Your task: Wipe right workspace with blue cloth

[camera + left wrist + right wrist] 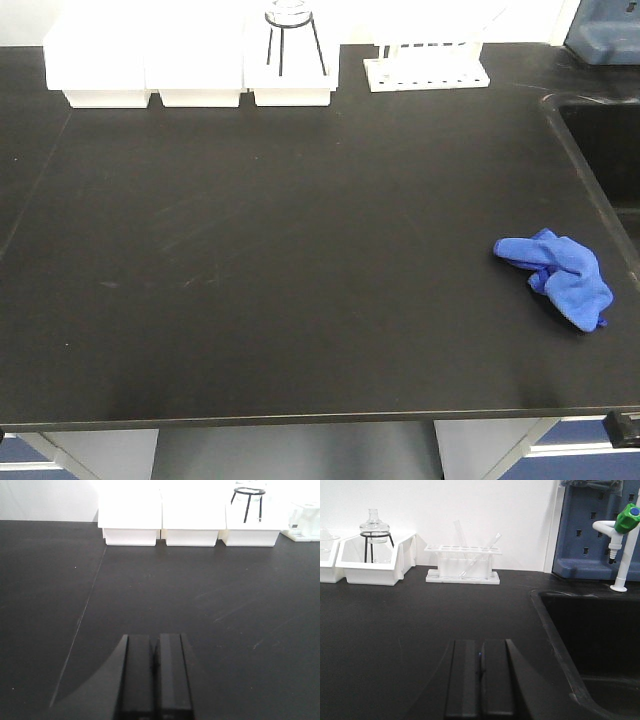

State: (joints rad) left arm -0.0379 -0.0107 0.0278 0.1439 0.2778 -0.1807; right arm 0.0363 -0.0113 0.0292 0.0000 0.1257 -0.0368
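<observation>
The blue cloth (558,274) lies crumpled at the lower right of the front view, on the black counter (280,260), near the counter's right edge and just in front of the sink (603,150). Only the tips of the grippers show at the lower corners of that view, and nothing touches the cloth.

In the left wrist view, the left gripper (156,642) sits at the bottom centre of the frame. Its two dark fingers are pressed flat together with only a seam between them and nothing held. It points low and nearly level across the bare counter, toward the row of white bins (190,517) at the top.

In the right wrist view, the right gripper (480,647) has the same pose. Its jaws are closed against each other, with a tiny blue fleck in the seam. The sink's raised rim runs just to the right of it.

Farther back along the wall stand the white bins and a glass flask (374,524) on a black tripod inside one bin. To the right are a white test-tube rack (462,562) with a few tubes and a white tap (622,540) with a green cap at the upper right.
</observation>
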